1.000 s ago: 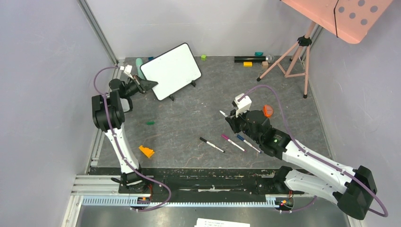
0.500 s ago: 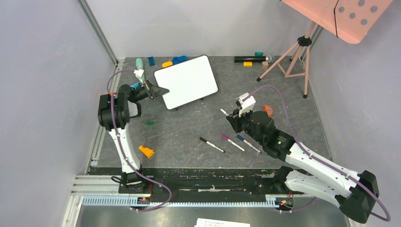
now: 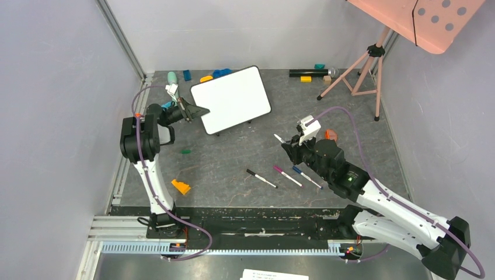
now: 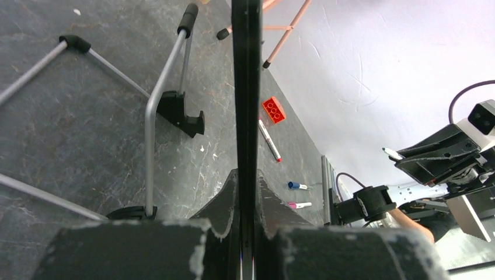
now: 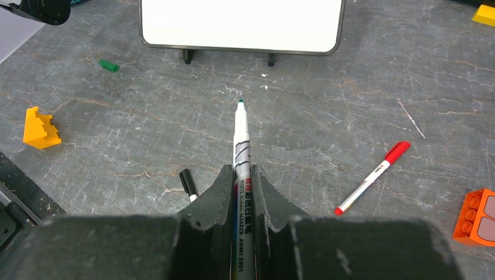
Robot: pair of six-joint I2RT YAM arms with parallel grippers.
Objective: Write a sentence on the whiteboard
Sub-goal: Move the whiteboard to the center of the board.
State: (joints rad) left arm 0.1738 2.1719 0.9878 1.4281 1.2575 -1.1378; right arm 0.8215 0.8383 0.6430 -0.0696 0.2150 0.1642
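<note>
- Nearest to the arm bases, in the lower middle of the top view, three loose markers (image 3: 288, 176) lie on the tabletop (image 3: 233, 157). A yellow block (image 3: 181, 186) lies to the left of them. They seem to be spare items that no pincer touches.
- The right arm reaches from its base in the lower right corner diagonally to the frame centre, with its wrist high over the tabletop.
- The right pincer (image 5: 240, 175) is pressed together on a green-tipped marker (image 5: 240, 140). The marker lies along the fingers and its bare tip points forward at the board, I think so that it can write by a simple push ahead. The tip is in the air, well apart from the board.
- A small green cap (image 3: 185, 151) lies left of centre. It is probably the cap of this marker.
- The left arm rises from its base in the lower left, bends at a high elbow and stretches its forearm to the right.
- The left pincer (image 3: 190, 111) is closed on the left edge of the whiteboard (image 3: 231, 98). It seems to hold the board steady and turned to the other arm.
- The whiteboard is in the upper middle of the top view. It is tilted, and its little feet point to the tabletop.
- The white face is blank, so I judge that the sentence is not begun.
- Farthest, small bricks (image 3: 220, 73) lie behind the board. A tripod (image 3: 368, 64) stands in the upper right under a pink panel (image 3: 432, 20).
</note>
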